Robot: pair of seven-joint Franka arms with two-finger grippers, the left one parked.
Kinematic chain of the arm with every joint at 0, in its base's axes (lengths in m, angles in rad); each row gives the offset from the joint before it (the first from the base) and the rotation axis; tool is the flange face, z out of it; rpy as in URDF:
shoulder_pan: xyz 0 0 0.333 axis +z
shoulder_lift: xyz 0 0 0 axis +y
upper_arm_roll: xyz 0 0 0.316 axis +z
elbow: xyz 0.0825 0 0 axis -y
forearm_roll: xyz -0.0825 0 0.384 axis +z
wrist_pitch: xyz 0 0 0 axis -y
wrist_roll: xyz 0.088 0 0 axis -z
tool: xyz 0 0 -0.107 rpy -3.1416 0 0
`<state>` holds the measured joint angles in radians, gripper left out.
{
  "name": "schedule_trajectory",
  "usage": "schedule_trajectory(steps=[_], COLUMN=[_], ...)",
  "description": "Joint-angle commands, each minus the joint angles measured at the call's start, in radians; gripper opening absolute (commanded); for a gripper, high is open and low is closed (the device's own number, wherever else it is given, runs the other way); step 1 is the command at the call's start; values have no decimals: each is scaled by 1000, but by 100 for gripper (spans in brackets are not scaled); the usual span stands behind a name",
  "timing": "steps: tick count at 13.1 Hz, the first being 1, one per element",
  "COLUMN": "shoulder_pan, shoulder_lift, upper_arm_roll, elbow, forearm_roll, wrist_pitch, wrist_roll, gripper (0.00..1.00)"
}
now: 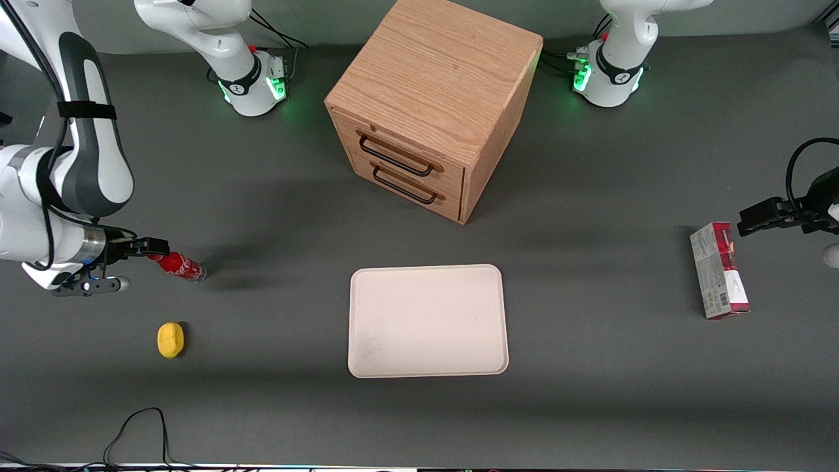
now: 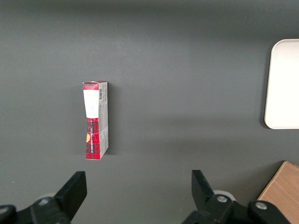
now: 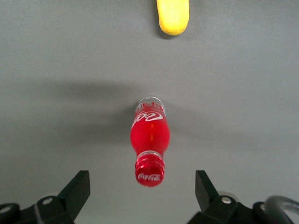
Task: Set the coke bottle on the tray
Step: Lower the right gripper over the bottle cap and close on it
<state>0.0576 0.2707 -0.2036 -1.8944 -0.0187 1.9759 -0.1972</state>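
- Front view: the bottle [image 1: 178, 265] sits on the counter [image 1: 275, 413] at mid-height of the frame, at the edge toward the working arm's end; its red cap points at the arm and its clear base points toward the frame's centre; whether it stands or leans cannot be told from this angle
- The gripper [image 1: 141, 262] is at the cap end of the bottle, well above the counter; one black finger [image 1: 152, 247] shows just beside the cap
- Right wrist view: the gripper [image 3: 141, 183] has its fingers [image 3: 77, 189] spread wide, well clear of the bottle [image 3: 150, 135] on both sides; the cap is nearest the camera, about midway between the two fingers; nothing is clamped; the white script label reads near the clear base
- The lemon [image 1: 170, 339] lies in the lower part of the front frame, nearer the camera than the bottle and apart from it; in the wrist view the lemon [image 3: 173, 16] is past the bottle's base
- The tray [image 1: 426, 321] lies flat in the lower centre of the front frame, bare, well apart from the bottle; one rounded edge of the tray [image 2: 282, 84] shows in the left wrist view
- The cabinet [image 1: 432, 85] fills the upper centre of the front frame, farther from the camera than the tray, both drawers shut
- The carton [image 1: 718, 272] lies flat toward the parked arm's end; the left wrist view shows the carton [image 2: 96, 121] on the grey counter
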Motion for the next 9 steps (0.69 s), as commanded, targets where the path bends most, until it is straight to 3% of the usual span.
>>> schedule_trajectory(steps=[1, 9], shoulder_pan=[7, 5], shoulder_lift=[-28, -28], upper_arm_roll=[-7, -7], elbow=[-75, -101], forearm_roll=[13, 13], wrist_pitch=[70, 100], wrist_roll=[-50, -77], gripper=[100, 98])
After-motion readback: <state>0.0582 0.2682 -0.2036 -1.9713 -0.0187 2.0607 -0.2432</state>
